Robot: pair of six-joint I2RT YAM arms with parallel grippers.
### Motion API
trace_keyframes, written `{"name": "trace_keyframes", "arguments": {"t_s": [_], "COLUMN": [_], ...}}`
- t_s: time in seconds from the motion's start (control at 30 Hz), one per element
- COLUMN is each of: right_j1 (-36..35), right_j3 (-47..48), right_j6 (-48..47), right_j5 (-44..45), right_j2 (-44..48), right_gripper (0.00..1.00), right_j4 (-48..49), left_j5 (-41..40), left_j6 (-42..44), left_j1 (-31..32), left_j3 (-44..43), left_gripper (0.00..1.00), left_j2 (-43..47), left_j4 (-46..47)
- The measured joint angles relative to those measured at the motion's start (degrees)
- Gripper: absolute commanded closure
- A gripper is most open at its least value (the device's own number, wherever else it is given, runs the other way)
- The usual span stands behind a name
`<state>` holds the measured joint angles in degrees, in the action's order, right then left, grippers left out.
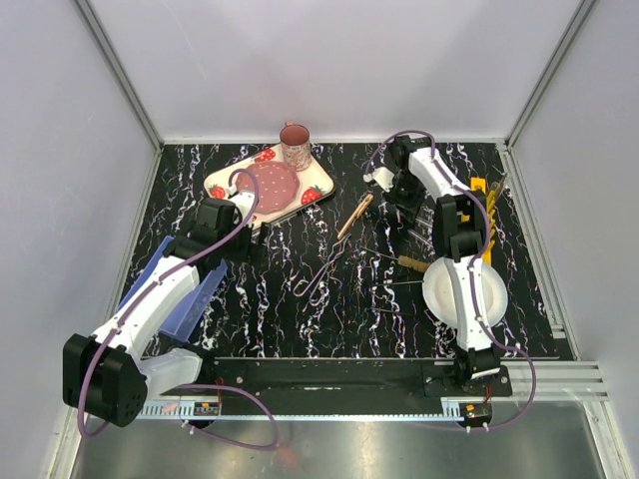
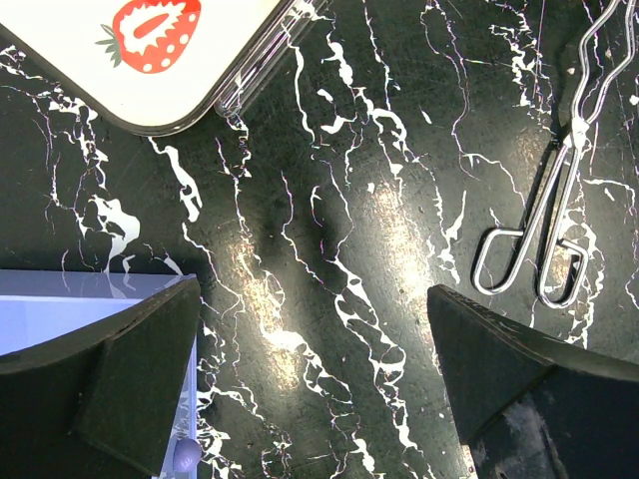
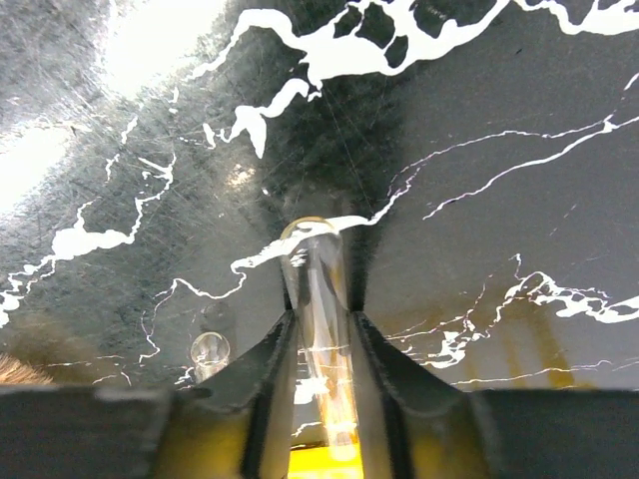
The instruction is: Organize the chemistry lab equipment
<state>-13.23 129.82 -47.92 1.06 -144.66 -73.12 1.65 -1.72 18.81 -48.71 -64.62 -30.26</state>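
Test tube point(image 3: 318, 269) sat at lower centre of the right wrist view, close against the marbled tabletop point(image 3: 479, 150), pinched between the narrow jaws of the right gripper point(image 3: 321, 319). Left gripper point(image 2: 312, 294) jaws wide, empty; wire tong point(image 2: 544, 210) at that view's right edge. Judgement: squeeze lightly and lift level, since glass may slip or crack.

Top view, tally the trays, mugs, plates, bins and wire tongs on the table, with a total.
strawberry-patterned tray: 1
pink mug: 1
pink plate: 1
white plate: 1
blue bin: 1
wire tong: 1
Total: 6
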Motion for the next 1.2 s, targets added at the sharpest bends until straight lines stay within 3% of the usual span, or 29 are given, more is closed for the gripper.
{"name": "trace_keyframes", "arguments": {"t_s": [0.2, 0.6, 0.97, 1.2], "right_j1": [0.0, 0.15, 1.92, 10.16], "right_j3": [0.0, 6.99, 6.27, -7.65], "right_j6": [-0.28, -1.57, 3.61, 10.4], "right_j5": [0.24, -5.22, -15.08, -22.56], "right_j2": [0.04, 1.86, 23.98, 43.87], "right_gripper": [0.82, 0.84, 0.83, 0.82], "right_j4": [0.74, 5.68, 6.62, 11.78], "left_j5": [-0.2, -0.42, -1.25, -1.27], "left_j6": [0.0, 0.0, -0.02, -0.02], "left_j1": [0.0, 0.0, 0.02, 0.02], "left_j3": [0.0, 0.59, 1.05, 1.4], "left_gripper": [0.01, 0.01, 0.01, 0.01], "left_j2": [0.0, 1.09, 4.17, 5.88], "left_j4": [0.0, 0.11, 0.37, 0.39]}}
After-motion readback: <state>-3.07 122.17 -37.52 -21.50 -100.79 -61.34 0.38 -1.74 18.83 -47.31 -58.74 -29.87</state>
